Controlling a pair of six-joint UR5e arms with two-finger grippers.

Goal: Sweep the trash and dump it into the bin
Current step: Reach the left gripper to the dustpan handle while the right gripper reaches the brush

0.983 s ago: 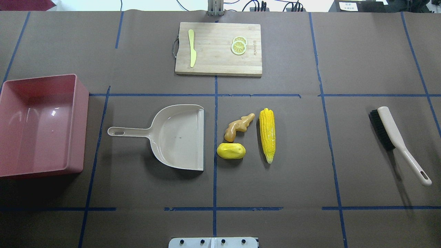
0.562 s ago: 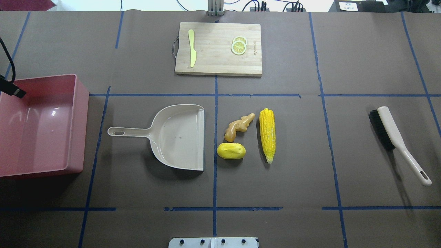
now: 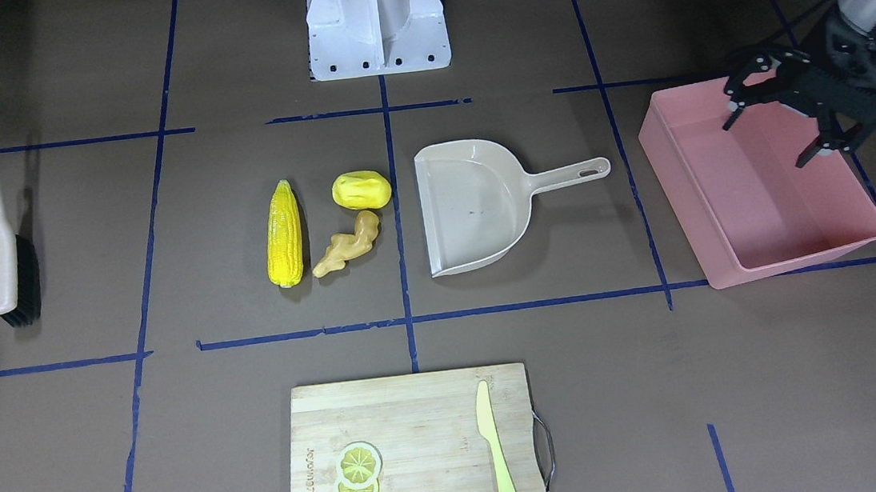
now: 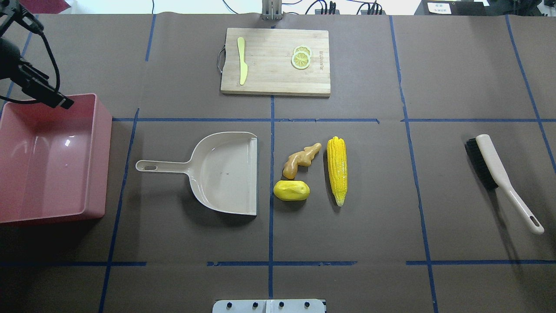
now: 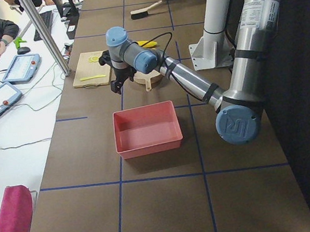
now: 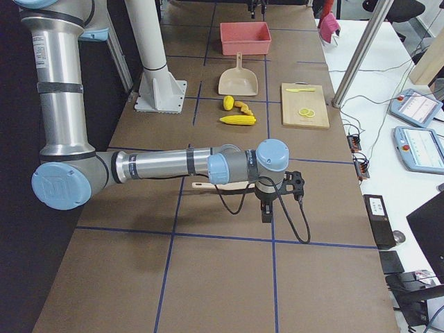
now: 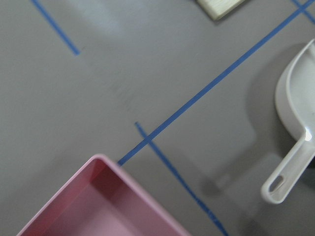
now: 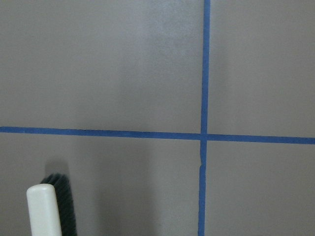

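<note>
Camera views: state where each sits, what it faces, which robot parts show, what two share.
Overhead: behind the robot, looking forward-down on the table; left arm at edge.
Front-facing: across the table, facing robot base; left end effector open at the bin corner.
Exterior left: table's end; left arm near.
Exterior right: opposite end; right arm near.
Left wrist: down on bin corner, dustpan handle; no body.
Right wrist: down on brush; no body.
Shared: overhead and front-facing show the cutting board.

left arm [image 5: 191, 81] extended, jaws spread | right arm [image 6: 159, 165] high, jaws unclear
</note>
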